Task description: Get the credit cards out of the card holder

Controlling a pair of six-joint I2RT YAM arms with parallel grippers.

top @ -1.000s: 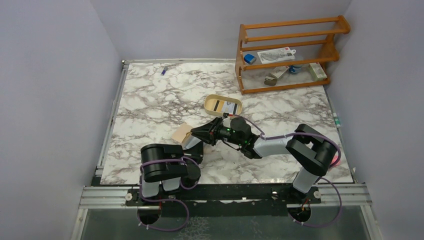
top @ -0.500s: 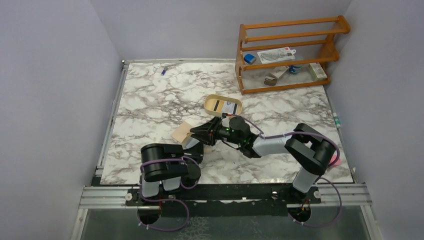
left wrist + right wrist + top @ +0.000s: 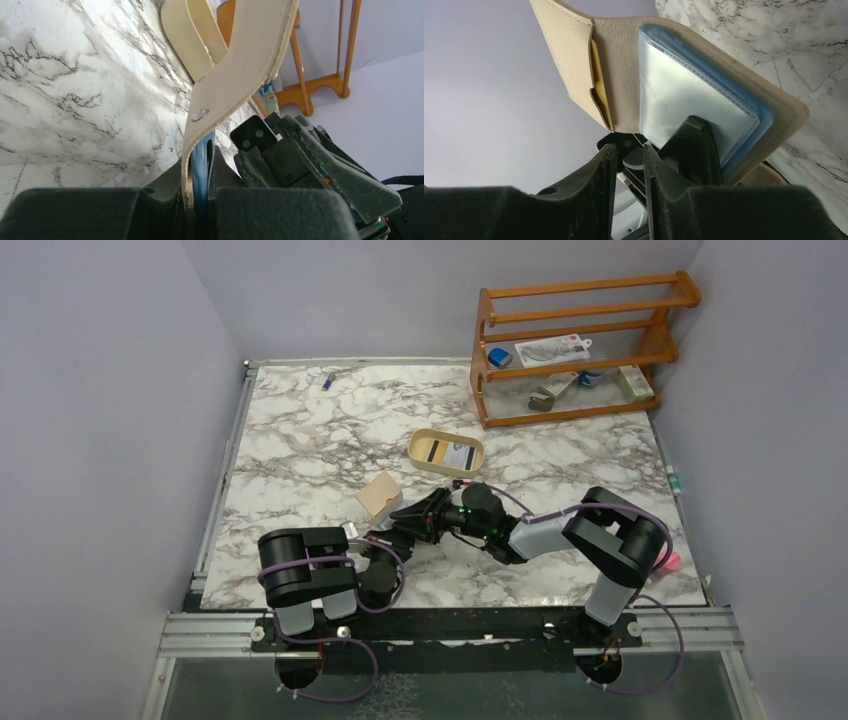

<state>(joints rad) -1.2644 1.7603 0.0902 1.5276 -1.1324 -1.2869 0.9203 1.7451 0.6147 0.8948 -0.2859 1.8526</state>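
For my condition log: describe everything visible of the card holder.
The card holder is a tan, leather-looking folding wallet, standing open. Its flap carries a metal snap. Inside sits a stack of pale blue see-through sleeves, and a yellowish edge shows beside them. The left gripper is shut on one edge, sleeves included.
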